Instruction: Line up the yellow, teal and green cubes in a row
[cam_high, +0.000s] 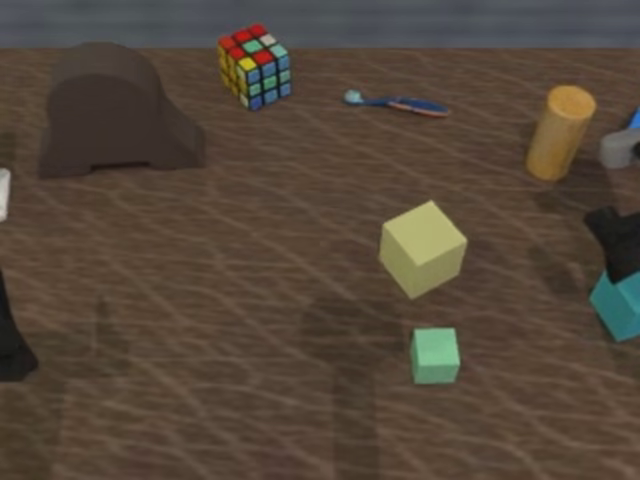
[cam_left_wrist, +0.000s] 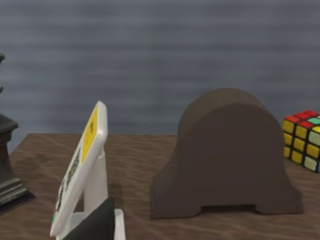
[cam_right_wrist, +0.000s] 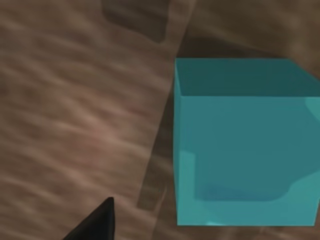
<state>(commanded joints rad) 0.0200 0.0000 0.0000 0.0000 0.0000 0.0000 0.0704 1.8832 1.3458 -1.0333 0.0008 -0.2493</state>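
The pale yellow cube (cam_high: 422, 248) sits right of the table's middle, with the small mint green cube (cam_high: 435, 356) just nearer the front of it. At the right edge lies the teal cube (cam_high: 620, 305), turned at an angle; it fills much of the right wrist view as the teal cube (cam_right_wrist: 245, 145). My right gripper (cam_high: 612, 240) hovers over the teal cube's far side. One dark fingertip (cam_right_wrist: 102, 220) shows, apart from the cube's face. My left arm (cam_high: 10, 345) is parked at the left edge.
A brown arch-shaped block (cam_high: 110, 110) stands at the back left, a multicoloured puzzle cube (cam_high: 254, 66) and a toothbrush (cam_high: 397, 103) at the back, and an orange-yellow cylinder (cam_high: 560, 132) at the back right. A white stand (cam_left_wrist: 82, 175) is near the left arm.
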